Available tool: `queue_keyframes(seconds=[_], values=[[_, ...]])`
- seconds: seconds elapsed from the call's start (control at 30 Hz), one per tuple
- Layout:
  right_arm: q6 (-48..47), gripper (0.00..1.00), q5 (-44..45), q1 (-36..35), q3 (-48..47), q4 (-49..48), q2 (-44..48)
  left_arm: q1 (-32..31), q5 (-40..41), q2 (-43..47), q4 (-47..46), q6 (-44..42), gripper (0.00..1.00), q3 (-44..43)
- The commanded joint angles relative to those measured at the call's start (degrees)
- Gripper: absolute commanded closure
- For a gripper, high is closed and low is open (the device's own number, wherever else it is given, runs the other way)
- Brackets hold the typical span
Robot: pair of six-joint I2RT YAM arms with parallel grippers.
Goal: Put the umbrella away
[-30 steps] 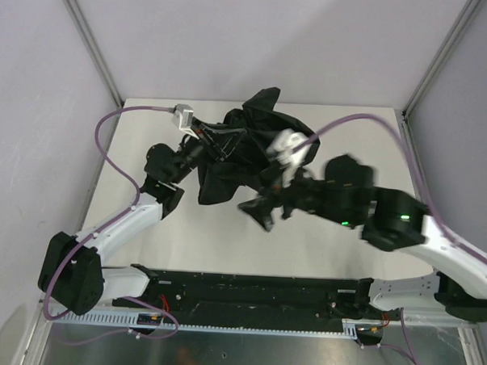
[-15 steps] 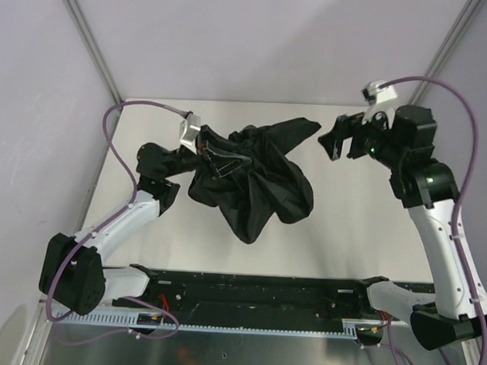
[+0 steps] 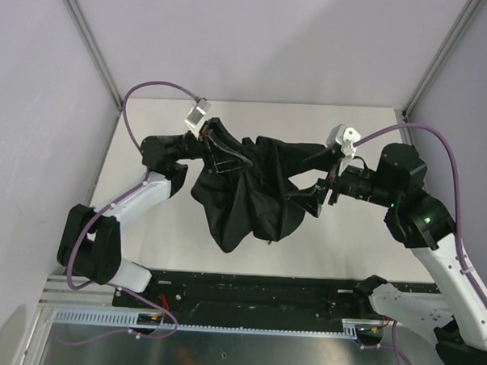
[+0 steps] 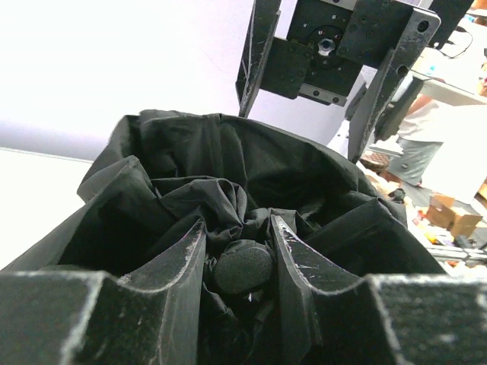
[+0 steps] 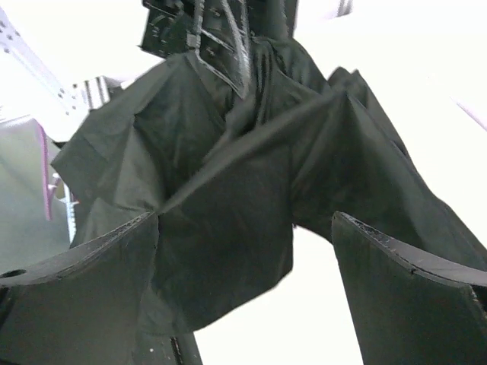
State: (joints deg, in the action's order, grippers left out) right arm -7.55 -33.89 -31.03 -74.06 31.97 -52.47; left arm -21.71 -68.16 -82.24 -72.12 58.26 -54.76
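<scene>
The umbrella (image 3: 251, 195) is a crumpled mass of matte black fabric hanging over the middle of the white table (image 3: 145, 219). My left gripper (image 3: 217, 146) holds it at its upper left. In the left wrist view the gripper (image 4: 237, 232) is shut on the umbrella's small round cap (image 4: 242, 266), with folds of fabric (image 4: 190, 160) bunched around it. My right gripper (image 3: 315, 181) is open at the umbrella's right edge, pointing left. In the right wrist view its wide-spread fingers (image 5: 99, 266) frame the hanging fabric (image 5: 228, 175) without touching it.
Pale walls with metal corner posts (image 3: 92, 42) enclose the table on three sides. A black rail (image 3: 247, 286) with both arm bases runs along the near edge. Purple cables (image 3: 154, 90) loop above each arm.
My right arm swung away to the far right, then came back to the umbrella's right edge with its jaws wide. My left gripper shifted right and toward the near edge with the umbrella, and the fabric spread out.
</scene>
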Motion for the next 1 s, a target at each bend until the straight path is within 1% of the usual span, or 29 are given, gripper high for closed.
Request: queue_keyframes(seconds=[0.0, 0.17, 0.33, 0.43, 0.53, 0.6, 0.7, 0.73, 0.77, 0.87, 0.97], values=[[2.38, 0.01, 0.99, -3.49, 0.05, -5.38, -0.92, 0.36, -0.62, 1.37, -21.36, 5.41, 1.00, -2.47], [0.36, 0.01, 4.28, -4.48, -0.29, -4.05, -4.81, -0.19, -1.49, 3.04, -21.44, 5.65, 1.00, -2.37], [1.31, 0.01, 2.60, -6.23, -0.29, -6.12, -8.10, -1.70, -2.18, 3.82, -21.49, 5.82, 1.00, -2.46], [4.22, 0.01, -1.56, -6.62, -0.29, -8.04, -10.23, -2.54, -1.98, 3.86, -21.49, 5.52, 1.00, -2.80], [9.30, 0.01, -6.04, -7.02, -0.29, -11.50, -11.57, -3.07, -2.20, 3.50, -21.53, 5.40, 1.00, -3.29], [12.65, 0.01, -8.99, -6.90, -0.29, -12.50, -11.02, -3.14, -2.27, 3.27, -21.56, 5.31, 1.00, -3.45], [16.34, 0.01, -9.87, -6.49, -0.29, -12.04, -8.44, -3.11, -1.90, 2.78, -21.57, 4.97, 1.00, -3.46], [16.74, 0.01, -8.07, -6.58, -0.29, -10.89, -7.17, -2.96, -1.37, 2.61, -21.57, 4.86, 1.00, -3.40], [16.98, 0.01, -4.05, -6.85, -0.29, -9.30, -5.56, -2.71, -0.57, 2.52, -21.57, 4.72, 1.00, -3.19], [17.52, 0.01, 13.46, -8.34, -0.34, -4.19, -1.02, -1.67, 2.66, 2.28, -21.53, 3.59, 1.00, -2.17], [17.96, 0.01, 24.10, -12.03, -0.32, -3.49, 0.99, -0.93, 6.09, 1.13, -21.43, 3.59, 1.00, -1.33]])
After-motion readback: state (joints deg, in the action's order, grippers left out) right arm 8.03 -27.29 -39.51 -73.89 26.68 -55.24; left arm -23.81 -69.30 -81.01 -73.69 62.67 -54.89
